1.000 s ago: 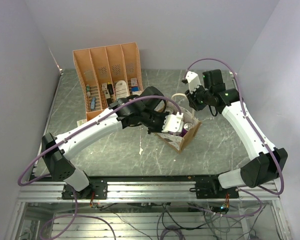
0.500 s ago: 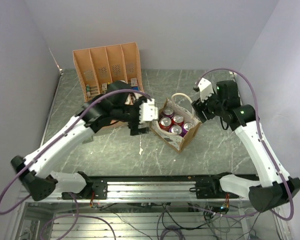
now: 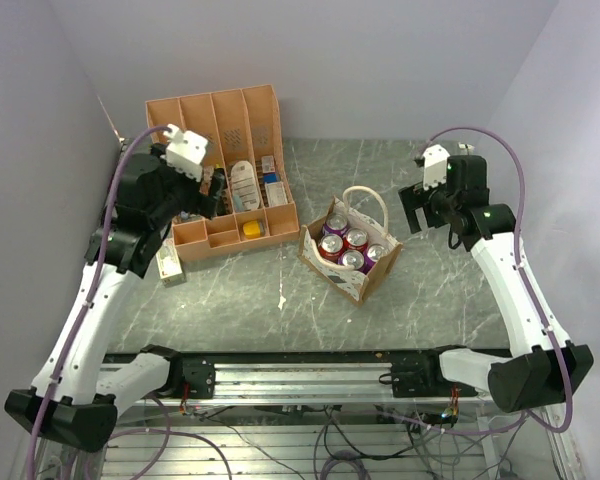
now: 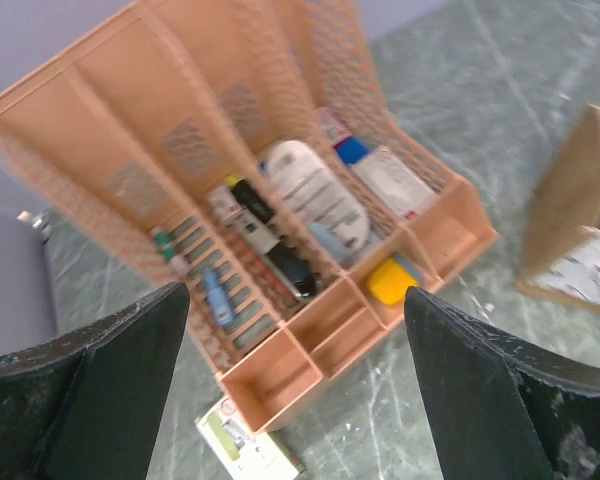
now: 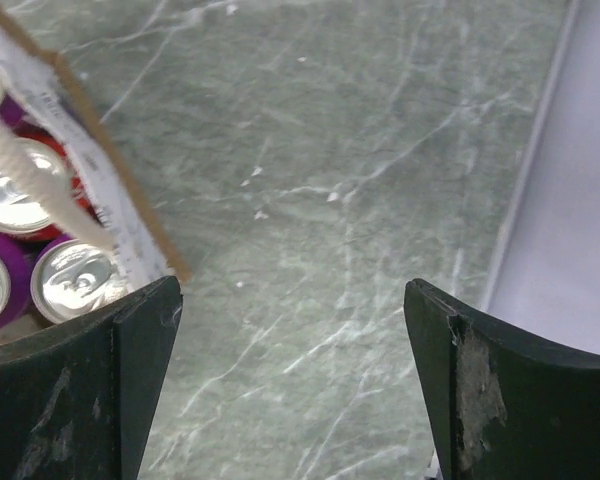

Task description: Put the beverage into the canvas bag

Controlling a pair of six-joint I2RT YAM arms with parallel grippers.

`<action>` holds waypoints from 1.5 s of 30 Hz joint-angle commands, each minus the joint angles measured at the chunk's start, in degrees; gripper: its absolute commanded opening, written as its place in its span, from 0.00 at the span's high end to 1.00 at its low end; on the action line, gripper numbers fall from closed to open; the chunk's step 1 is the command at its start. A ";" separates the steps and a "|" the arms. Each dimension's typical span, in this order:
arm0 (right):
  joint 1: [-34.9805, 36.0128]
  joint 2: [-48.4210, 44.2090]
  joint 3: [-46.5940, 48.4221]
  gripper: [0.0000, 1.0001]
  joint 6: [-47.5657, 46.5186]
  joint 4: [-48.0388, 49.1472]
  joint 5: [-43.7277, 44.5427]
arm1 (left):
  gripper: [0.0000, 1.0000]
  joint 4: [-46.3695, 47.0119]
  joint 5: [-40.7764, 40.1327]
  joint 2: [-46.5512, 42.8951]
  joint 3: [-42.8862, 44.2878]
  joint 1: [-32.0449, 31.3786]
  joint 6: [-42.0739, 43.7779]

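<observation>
As cans (image 3: 345,245) fill the canvas bag (image 3: 352,288), right fingers (image 5: 500,400) gape — nearby.

1. The canvas bag (image 3: 340,279) stands upright and open at the centre of the frame. It is tan-brown, with cream handles looped over its mouth.
2. The beverage cans (image 3: 352,260), purple and red with silver tops, stand upright, packed inside it.

Left tool (image 4: 295,300), right tool (image 5: 292,290): both agape.

canvas bag (image 3: 346,281): matt cloth | cans (image 3: 344,248): glossy metal | table (image 3: 240,300): smooth stone-look
</observation>
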 commanded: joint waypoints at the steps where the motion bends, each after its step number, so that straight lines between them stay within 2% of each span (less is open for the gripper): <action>1: -0.83 -1.65 -0.47 0.02 1.75 7.78 5.65 | 0.01 7.61 -9.99 -4.89 -2.06 3.61 -7.48; 6: -0.78 -2.21 -2.58 0.00 1.17 11.64 4.30 | 0.01 9.37 -11.81 -7.78 -3.85 4.53 -7.18; 10: -0.80 -2.51 0.24 0.00 3.96 8.97 -1.45 | 0.01 6.55 -7.36 -7.52 -2.60 4.53 -3.92; 13: -0.84 -5.11 -0.59 0.00 4.34 10.99 -0.90 | 0.01 9.15 -8.08 -9.48 -5.55 4.53 -3.97; 16: -0.90 -8.42 -3.83 0.00 3.17 14.39 0.12 | 0.01 12.72 -9.64 -12.23 -9.40 4.53 -5.61; 20: -0.78 -15.28 -15.32 0.00 4.22 26.10 0.56 | 0.01 9.81 -9.23 -12.93 -7.42 5.51 -7.22; 25: -1.60 -20.50 -17.12 0.00 3.75 25.83 3.13 | 0.01 9.86 -14.63 -14.50 -7.65 6.70 -8.76; 28: -6.27 -24.52 -20.50 0.00 4.82 27.20 -0.28 | 0.01 9.29 -17.08 -14.84 -8.41 8.17 -9.51; 34: -8.32 -28.91 -24.16 0.00 1.97 26.21 -5.43 | 0.01 8.55 -5.44 -16.56 -10.90 8.92 -7.23; 42: -8.77 -30.14 -22.25 0.00 1.67 25.07 -4.30 | 0.01 8.60 -5.24 -16.99 -11.33 9.10 -7.84; 45: -8.93 -30.28 -22.42 0.00 1.21 24.99 -4.91 | 0.01 5.79 -2.33 -17.70 -9.39 9.10 -6.55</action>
